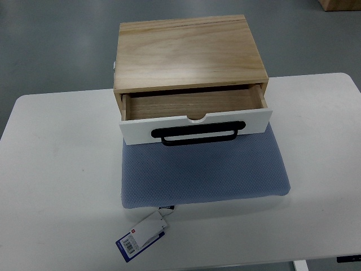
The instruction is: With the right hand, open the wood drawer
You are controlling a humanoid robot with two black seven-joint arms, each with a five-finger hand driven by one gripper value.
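Observation:
A light wood drawer box (189, 52) stands at the far middle of the white table (56, 169). Its drawer (194, 104) is pulled partway out toward me, showing an empty wooden inside. The drawer front (141, 131) is white with a black bar handle (198, 134) across it. Neither hand nor arm shows anywhere in the top view.
A blue-grey padded mat (203, 172) lies under the box and reaches toward me. A white and blue tag (142, 236) hangs from the mat's near edge. Grey floor surrounds the table, and a brown box corner (341, 4) shows at the top right.

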